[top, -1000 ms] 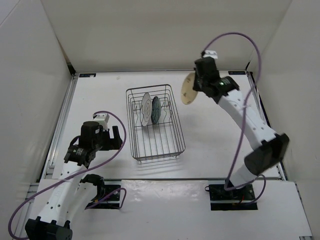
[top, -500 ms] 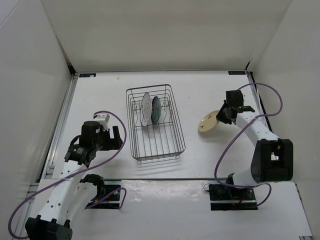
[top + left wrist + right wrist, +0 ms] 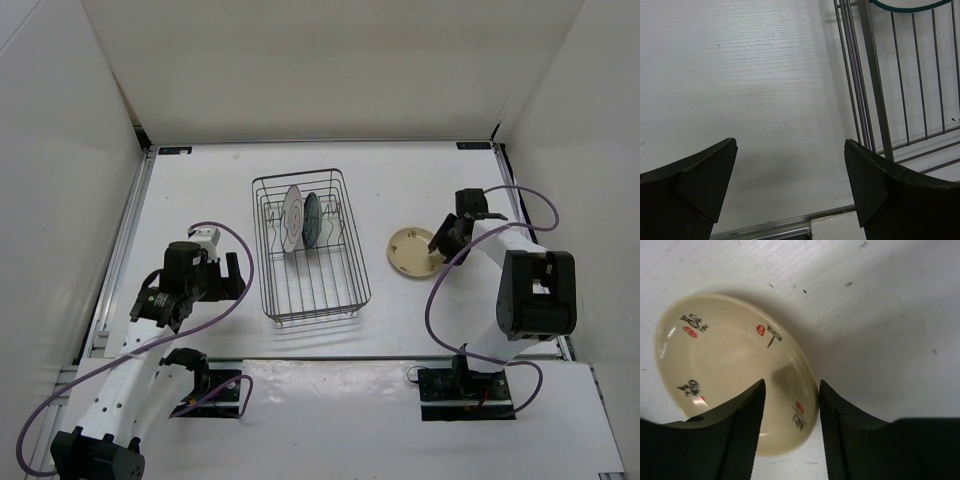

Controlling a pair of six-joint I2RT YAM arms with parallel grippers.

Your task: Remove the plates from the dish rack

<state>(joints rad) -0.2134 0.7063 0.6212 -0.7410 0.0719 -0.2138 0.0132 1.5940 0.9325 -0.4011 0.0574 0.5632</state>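
Observation:
The grey wire dish rack [image 3: 318,316] stands mid-table. Two plates stand upright in its far half: a white one with dark lines [image 3: 292,218] and a teal one [image 3: 312,218]. The small tan plate [image 3: 409,250] lies flat on the table to the right of the rack. My right gripper [image 3: 440,243] is low at that plate's right rim. In the right wrist view its jaws [image 3: 791,385] are open astride the tan plate [image 3: 725,360] rim, with a gap only on the left. My left gripper [image 3: 232,275] hovers open left of the rack, holding nothing; its wrist view shows the rack wires [image 3: 875,100].
White walls enclose the table on three sides. A metal rail [image 3: 125,250] runs along the left edge. A purple cable [image 3: 448,290] loops beside the right arm near the tan plate. Bare tabletop lies between the rack and the left gripper [image 3: 790,142].
The right arm brought the tan plate down from high at the back to the table right of the rack. The plate now lies flat and the right jaws have parted. The left arm stayed still.

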